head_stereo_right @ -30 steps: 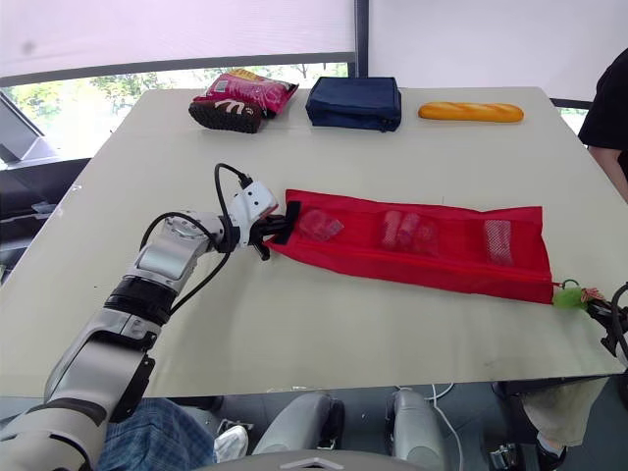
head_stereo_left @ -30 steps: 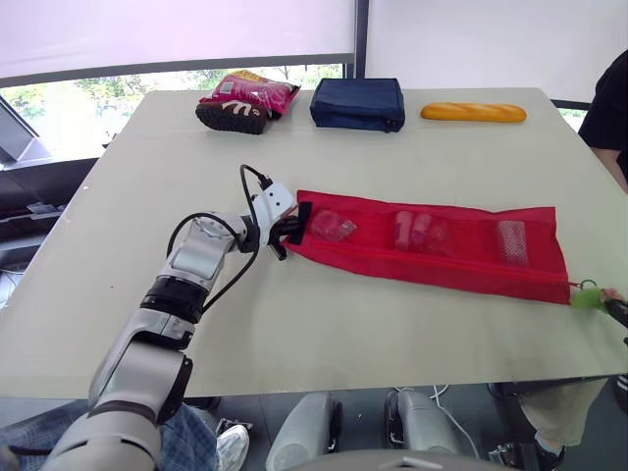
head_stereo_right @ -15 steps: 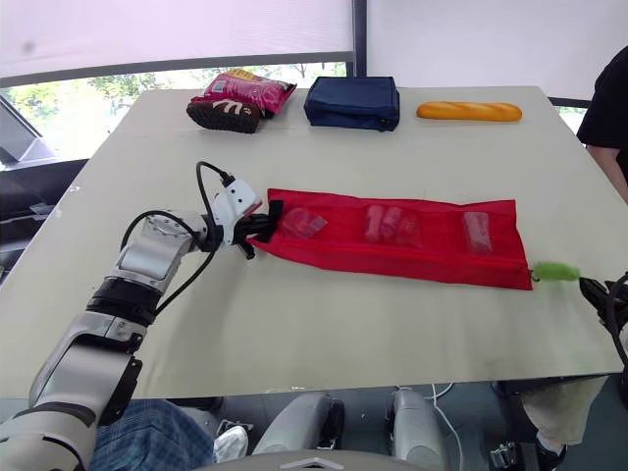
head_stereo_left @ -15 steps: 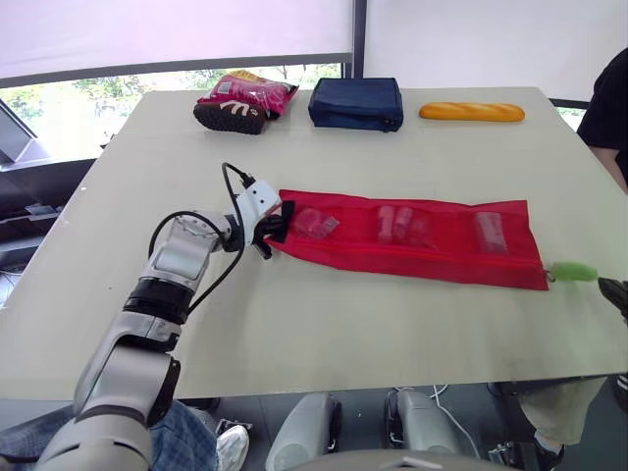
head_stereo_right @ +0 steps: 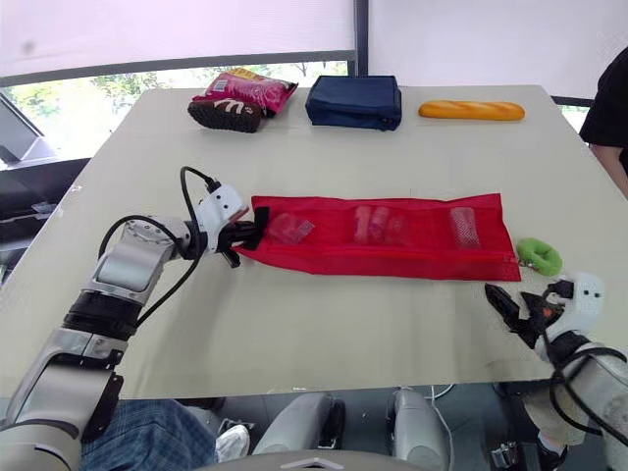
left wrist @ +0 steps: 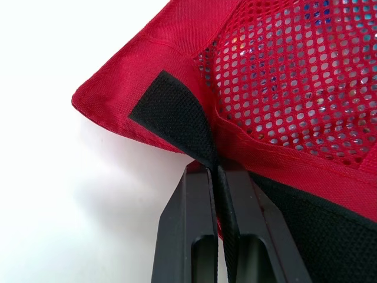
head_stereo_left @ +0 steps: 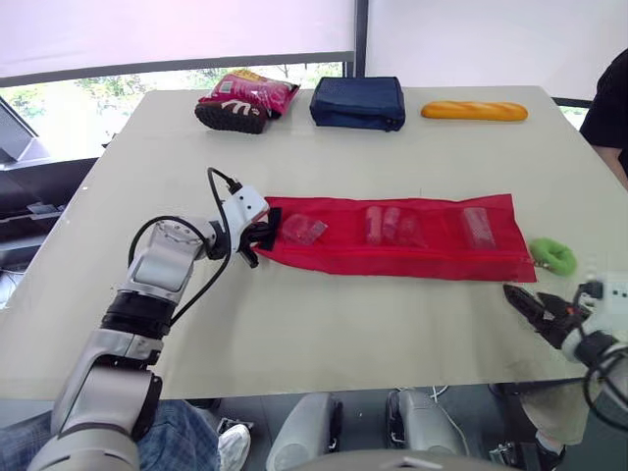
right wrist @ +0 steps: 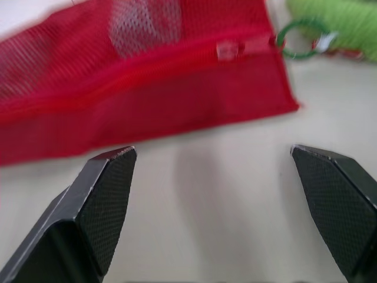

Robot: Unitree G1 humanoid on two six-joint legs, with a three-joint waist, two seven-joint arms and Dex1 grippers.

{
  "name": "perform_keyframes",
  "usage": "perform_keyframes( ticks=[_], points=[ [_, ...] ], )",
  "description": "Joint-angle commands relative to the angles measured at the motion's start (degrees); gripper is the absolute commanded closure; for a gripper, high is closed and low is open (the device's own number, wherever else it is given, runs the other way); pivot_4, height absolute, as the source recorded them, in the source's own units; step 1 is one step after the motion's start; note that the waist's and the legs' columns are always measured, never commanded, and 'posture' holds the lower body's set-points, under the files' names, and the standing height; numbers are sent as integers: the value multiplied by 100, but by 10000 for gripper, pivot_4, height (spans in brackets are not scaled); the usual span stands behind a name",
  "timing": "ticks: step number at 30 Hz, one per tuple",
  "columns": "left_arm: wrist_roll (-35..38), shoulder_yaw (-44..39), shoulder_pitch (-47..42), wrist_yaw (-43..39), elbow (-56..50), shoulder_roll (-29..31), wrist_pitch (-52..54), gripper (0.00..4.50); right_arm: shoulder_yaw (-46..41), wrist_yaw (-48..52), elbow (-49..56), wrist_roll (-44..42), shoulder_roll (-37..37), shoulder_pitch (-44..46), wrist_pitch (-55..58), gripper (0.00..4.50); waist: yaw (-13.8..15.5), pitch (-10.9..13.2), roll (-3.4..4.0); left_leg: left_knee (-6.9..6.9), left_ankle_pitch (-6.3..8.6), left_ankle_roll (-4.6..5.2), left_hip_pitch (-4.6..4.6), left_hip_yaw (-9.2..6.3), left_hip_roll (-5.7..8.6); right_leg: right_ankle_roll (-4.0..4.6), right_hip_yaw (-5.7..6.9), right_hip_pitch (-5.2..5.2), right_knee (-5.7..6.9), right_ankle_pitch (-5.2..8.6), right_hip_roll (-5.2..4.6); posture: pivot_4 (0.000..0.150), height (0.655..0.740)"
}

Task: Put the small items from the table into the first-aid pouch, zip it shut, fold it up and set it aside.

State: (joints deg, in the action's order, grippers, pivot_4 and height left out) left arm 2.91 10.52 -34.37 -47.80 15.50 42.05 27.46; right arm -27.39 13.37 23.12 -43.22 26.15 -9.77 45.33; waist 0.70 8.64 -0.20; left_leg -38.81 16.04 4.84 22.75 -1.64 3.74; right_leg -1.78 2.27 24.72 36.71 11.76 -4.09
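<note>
Bright red across the first-aid pouch, dotted with fine round mesh holes; black on its fastening strip. Lime green for the zip pull. Navy on the bag, golden orange on the bread, pink and perhaps dark brown on the snack packet. Pale beige for the table.

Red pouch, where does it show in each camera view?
Left eye view: red pouch lies across mid-table.
Right eye view: same, mid-table.
Left wrist view: its corner, pinched by the left claw.
Right wrist view: its zipper end, beyond the open right claw.
Shared landmark: mesh pockets.
</note>
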Motion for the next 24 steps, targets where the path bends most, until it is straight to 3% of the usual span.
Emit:
perform_keyframes(
  ticks=[1,12,13,14,17,20,21,22,24],
  points=[
    [-118,-35,35,-95,23,101,52,45000,138,44,-276,403,-83,207,-545,347,14,0,1,0,-12,-20,0,-2,0,1,2,0,2,0,2,1500,7395],
    [-71,-118,-128,-345,457,57,-239,45000,556,473,-1175,877,-215,716,-1069,347,-2,-2,-4,0,-16,-27,-8,-1,-1,2,2,-2,6,-1,6,1500,7395],
    [-53,-138,-138,-380,502,58,-251,38254,590,512,-1181,897,-217,728,-1071,5502,-6,-2,-4,0,-16,-27,-9,-2,-1,2,2,-2,6,-1,6,1500,7395],
    [-20,-177,-145,-464,562,69,-398,35985,621,566,-1184,911,-216,730,-1073,7706,-7,-2,-4,0,-16,-27,-10,-1,-1,2,2,-2,7,-1,7,1500,7395],
    [121,-400,-176,-721,897,61,-1120,22729,708,677,-1181,1010,-192,666,-1094,21146,-7,-2,-4,0,-16,-27,-10,-2,-1,4,2,-2,8,-1,7,1500,7395],
    [520,-739,-195,-1275,1196,68,-1631,7376,730,724,-1189,1132,-187,616,-1139,36991,-5,-2,-4,0,-16,-27,-9,-1,-1,5,1,-1,7,-2,7,1500,7395],
    [741,-905,-278,-1542,1325,104,-1670,6548,714,733,-1175,1146,-180,598,-1136,37824,-5,-1,-5,0,-16,-28,-8,-1,-1,6,1,-1,7,-2,6,1500,7395],
    [940,-1050,-372,-1803,1446,141,-1728,703,692,740,-1163,1145,-178,589,-1134,43922,-7,-1,-6,0,-16,-28,-7,-1,-1,6,1,0,8,-2,6,1500,7395],
    [1210,-1232,-559,-2235,1577,210,-1711,114,649,755,-1174,1138,-170,592,-1138,44739,3,5,-17,0,-16,-28,-7,-2,-2,7,3,0,8,-3,7,1500,7395]
  ],
)
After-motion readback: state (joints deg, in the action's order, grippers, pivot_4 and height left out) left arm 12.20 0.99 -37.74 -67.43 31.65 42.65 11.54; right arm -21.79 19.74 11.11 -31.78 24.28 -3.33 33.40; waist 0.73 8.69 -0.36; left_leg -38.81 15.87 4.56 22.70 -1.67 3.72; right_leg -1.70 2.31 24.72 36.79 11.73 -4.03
